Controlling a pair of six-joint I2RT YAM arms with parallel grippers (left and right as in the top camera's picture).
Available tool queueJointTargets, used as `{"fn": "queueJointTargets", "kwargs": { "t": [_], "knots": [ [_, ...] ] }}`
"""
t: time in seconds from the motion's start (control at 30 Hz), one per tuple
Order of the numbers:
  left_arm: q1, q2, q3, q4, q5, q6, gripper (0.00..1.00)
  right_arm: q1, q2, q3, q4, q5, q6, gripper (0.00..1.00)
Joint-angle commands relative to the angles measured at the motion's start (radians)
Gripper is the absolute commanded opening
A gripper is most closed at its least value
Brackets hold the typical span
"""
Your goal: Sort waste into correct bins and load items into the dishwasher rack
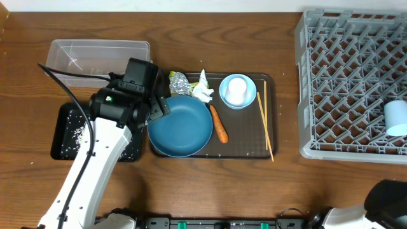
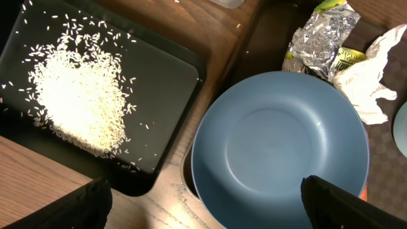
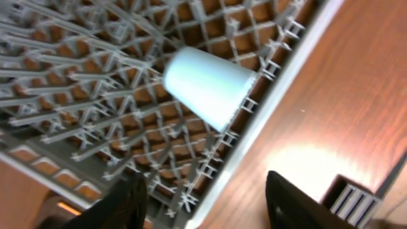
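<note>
White rice (image 2: 76, 102) lies heaped in the black bin (image 2: 178, 83), left of the dark blue plate (image 2: 280, 146). My left gripper (image 2: 203, 213) hangs open over the plate's left rim, holding nothing. The foil ball (image 2: 318, 38), the yellow-green wrapper (image 2: 340, 57) and the tissue (image 2: 369, 83) lie behind the plate. The carrot (image 1: 219, 124), the light blue bowl (image 1: 237, 91) and the chopsticks (image 1: 265, 127) rest on the brown tray (image 1: 270, 83). The light blue cup (image 3: 206, 86) lies on its side in the dishwasher rack (image 3: 76, 95). My right gripper (image 3: 210, 203) is open above the rack's edge, apart from the cup.
The clear tub (image 1: 95, 54) stands behind the black bin at the back left. The left arm (image 1: 95, 159) reaches in from the front across the black bin's right side. The grey rack (image 1: 353, 83) fills the right end of the table.
</note>
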Motion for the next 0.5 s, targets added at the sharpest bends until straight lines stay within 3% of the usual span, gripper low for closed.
{"fn": "queueJointTargets", "kwargs": {
  "t": [0.0,0.27,0.47],
  "knots": [
    [0.005,-0.003,0.006,-0.003,-0.020,0.002,0.98,-0.034,-0.012,-0.090,0.010,0.040,0.048,0.61],
    [0.005,-0.003,0.006,-0.003,-0.020,0.002,0.98,-0.115,-0.013,-0.303,0.183,-0.122,0.003,0.61],
    [0.005,-0.003,0.006,-0.003,-0.020,0.002,0.98,-0.148,-0.013,-0.389,0.292,-0.193,-0.061,0.68]
  ]
}}
